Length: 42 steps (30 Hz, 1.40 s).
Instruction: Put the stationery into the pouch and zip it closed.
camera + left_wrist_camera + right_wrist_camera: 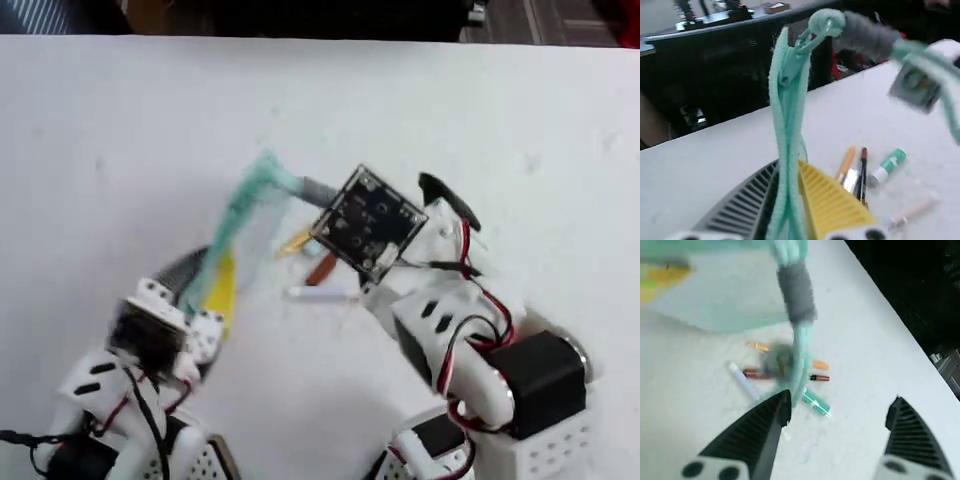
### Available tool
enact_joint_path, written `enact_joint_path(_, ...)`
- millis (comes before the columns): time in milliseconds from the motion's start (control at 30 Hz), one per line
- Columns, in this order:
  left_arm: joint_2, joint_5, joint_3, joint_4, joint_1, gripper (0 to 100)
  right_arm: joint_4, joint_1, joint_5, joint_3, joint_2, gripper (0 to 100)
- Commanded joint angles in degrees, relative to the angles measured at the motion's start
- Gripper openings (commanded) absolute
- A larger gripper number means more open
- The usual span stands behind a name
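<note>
Pouch was held upright over the surface, pinched by the left claw, with the stationery lying loose just beside it. I'd get the mouth open and steady first. Right claw was spread wide near the pouch's strap, gripping nothing.

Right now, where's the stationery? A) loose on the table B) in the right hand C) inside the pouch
A: the pens and the green stick lie on the table, outside the pouch that the left hand holds up; the right hand is open above them.
</note>
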<state>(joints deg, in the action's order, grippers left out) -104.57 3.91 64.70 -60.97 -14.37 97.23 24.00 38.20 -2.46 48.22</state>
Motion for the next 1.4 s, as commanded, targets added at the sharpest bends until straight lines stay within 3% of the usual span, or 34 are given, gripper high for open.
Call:
enact_joint_path(0,-0.3,-4.7,0.0,5.9,6.7,2,1.6,-0.7,6.9,-6.2,2.7,28.9)
enact_joint_path(233,-0.3,-5.9,0.1,6.2,9.8,2,1.6,-1.2,12.0,-15.2,5.5,28.7)
enact_joint_path(333,-0.3,-3.7,-0.7,2.7,9.7,2,0.0,-1.3,12.0,-15.6,5.2,28.5)
enact_joint_path(533,-0.3,-0.6,-0.9,-4.0,9.7,2,-5.6,-2.3,12.3,-21.6,-1.7,17.3)
enact_joint_path(667,-0.2,4.0,0.3,-6.9,3.6,2,-6.5,-2.5,13.0,-22.4,-11.5,20.7)
enact_joint_path(800,-0.2,5.1,3.2,-5.5,0.3,2,-10.1,-3.0,20.7,-22.9,-18.3,20.0)
enact_joint_path(967,-0.2,0.6,2.7,0.1,8.6,3,-16.0,-7.8,25.1,-23.6,-24.0,19.4)
enact_joint_path(1133,-0.2,-5.5,1.5,2.8,12.3,17,-25.4,-10.0,30.3,-30.3,-30.4,19.4)
enact_joint_path(1267,-0.2,-1.5,-5.7,0.0,9.5,6,-31.5,-9.1,31.0,-34.5,-34.0,19.4)
enact_joint_path(1367,0.2,-1.5,-7.4,-0.6,6.5,6,-33.4,-7.6,31.0,-35.2,-36.1,19.5)
